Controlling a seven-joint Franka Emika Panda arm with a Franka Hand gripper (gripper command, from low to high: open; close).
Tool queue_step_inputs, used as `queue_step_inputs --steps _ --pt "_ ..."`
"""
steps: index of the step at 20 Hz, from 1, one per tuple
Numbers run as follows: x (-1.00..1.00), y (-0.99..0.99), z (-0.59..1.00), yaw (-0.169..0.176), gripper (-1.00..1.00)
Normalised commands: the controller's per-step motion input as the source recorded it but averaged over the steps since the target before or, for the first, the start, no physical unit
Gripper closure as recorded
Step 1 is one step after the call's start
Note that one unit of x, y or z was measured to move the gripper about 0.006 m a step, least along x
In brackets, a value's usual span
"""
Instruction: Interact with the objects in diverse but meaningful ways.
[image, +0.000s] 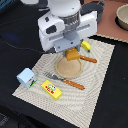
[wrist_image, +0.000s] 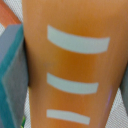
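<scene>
Bread loaf (image: 73, 54), golden-brown, hangs under the arm's wrist just above a round tan plate (image: 69, 69) on a pale patterned mat (image: 100, 75). In the exterior view the fingers (image: 73, 51) show on both sides of the loaf, so the grasp can be read there. The wrist view fills in what is missing: the loaf (wrist_image: 72, 65) takes up almost the whole picture, its pale score marks running across it, with a grey-teal finger pad (wrist_image: 12, 80) pressed against one side, so the fingers are clenched on the loaf.

Only the exterior view shows the surroundings:
- a small yellow banana (image: 86, 46) near the plate
- a flat yellow box (image: 51, 89) with a red label
- a wooden-handled fork (image: 64, 80)
- the dark bench (image: 112, 105)
</scene>
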Motion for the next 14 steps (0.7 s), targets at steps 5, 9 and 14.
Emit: queue_step_inputs --steps 5,9,14 --pt "0.36 -0.14 -0.19 0.0 1.0" --pt "0.29 -0.08 -0.19 0.0 1.0" --pt "0.26 -0.03 -0.13 0.0 1.0"
